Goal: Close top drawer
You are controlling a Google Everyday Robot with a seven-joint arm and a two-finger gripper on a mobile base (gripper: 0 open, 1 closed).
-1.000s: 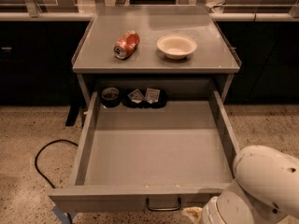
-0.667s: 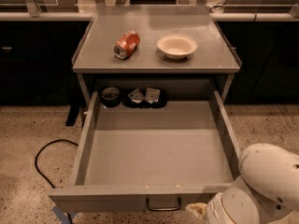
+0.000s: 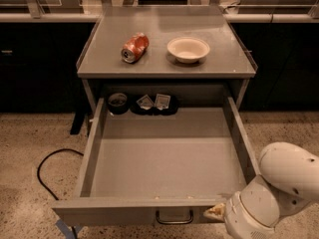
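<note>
The top drawer [image 3: 164,158] is pulled far out of the grey cabinet. Its flat front [image 3: 114,215] faces me at the bottom of the camera view, with a small dark U-shaped handle [image 3: 174,217] at its centre. The drawer floor is mostly bare. At its back lie a dark round cup [image 3: 117,101] and two small packets [image 3: 153,102]. My white arm [image 3: 279,188] comes in from the lower right. My gripper's fingers are out of view, below the picture's bottom edge.
A crushed red can [image 3: 135,47] lies on its side beside a white bowl [image 3: 188,49] on the cabinet top [image 3: 164,66]. A black cable [image 3: 46,169] loops on the speckled floor at the left. Dark counters run along the back.
My arm has shifted slightly right. The drawer has not visibly moved.
</note>
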